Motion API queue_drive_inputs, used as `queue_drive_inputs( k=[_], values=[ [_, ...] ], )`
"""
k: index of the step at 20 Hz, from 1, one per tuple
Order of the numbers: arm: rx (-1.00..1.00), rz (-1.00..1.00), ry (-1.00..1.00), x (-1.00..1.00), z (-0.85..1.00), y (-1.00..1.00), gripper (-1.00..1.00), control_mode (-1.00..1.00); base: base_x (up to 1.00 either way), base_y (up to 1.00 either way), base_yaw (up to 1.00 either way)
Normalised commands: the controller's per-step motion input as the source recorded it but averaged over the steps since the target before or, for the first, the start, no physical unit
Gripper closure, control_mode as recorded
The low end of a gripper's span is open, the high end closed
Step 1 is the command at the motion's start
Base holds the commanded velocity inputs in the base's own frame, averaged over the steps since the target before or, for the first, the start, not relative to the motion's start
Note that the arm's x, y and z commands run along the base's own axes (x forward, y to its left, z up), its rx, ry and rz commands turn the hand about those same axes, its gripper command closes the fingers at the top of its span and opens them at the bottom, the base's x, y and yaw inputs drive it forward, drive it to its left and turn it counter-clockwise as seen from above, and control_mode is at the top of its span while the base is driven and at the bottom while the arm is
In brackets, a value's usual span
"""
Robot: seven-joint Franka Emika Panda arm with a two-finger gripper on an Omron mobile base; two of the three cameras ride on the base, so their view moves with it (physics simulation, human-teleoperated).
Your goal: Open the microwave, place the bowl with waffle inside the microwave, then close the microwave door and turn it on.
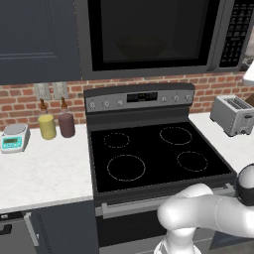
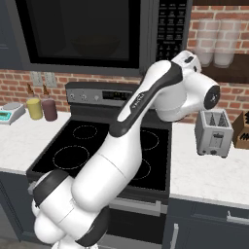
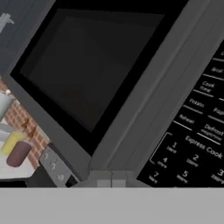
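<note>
The microwave (image 1: 149, 37) hangs above the stove with the microwave door (image 2: 82, 34) shut flat against it. Through the dark glass a dim bowl (image 1: 141, 47) shape shows inside, also faint in the right base view as the bowl (image 2: 96, 46). The waffle is hidden. My gripper (image 3: 111, 178) is shut with nothing in it. It sits close in front of the microwave's lower edge, between the door frame (image 3: 144, 105) and the button panel (image 3: 197, 140). In the right base view my arm reaches up to the button panel (image 2: 170, 24).
A black stove top (image 1: 154, 154) lies below the microwave. A silver toaster (image 1: 232, 115) stands on the right counter. Yellow canister (image 1: 47, 126), maroon canister (image 1: 66, 124) and a small scale (image 1: 14, 137) sit on the left counter. A dark-blue cabinet (image 1: 37, 39) is at upper left.
</note>
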Motion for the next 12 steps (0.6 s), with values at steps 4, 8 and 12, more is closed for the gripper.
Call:
queue_drive_inputs(
  k=[4, 8, 12],
  values=[
    [-0.23, -0.14, 0.0, 0.0, 0.0, 0.0, 1.0, -1.0, 0.0, 0.0, 0.0],
    [-0.17, -0.17, 0.0, 0.0, -0.03, 0.0, 1.0, -1.0, 0.0, 0.0, 0.0],
    [-0.11, -0.14, 0.0, 0.0, -0.12, 0.03, 1.0, -1.0, 0.0, 0.0, 0.0]
  ],
)
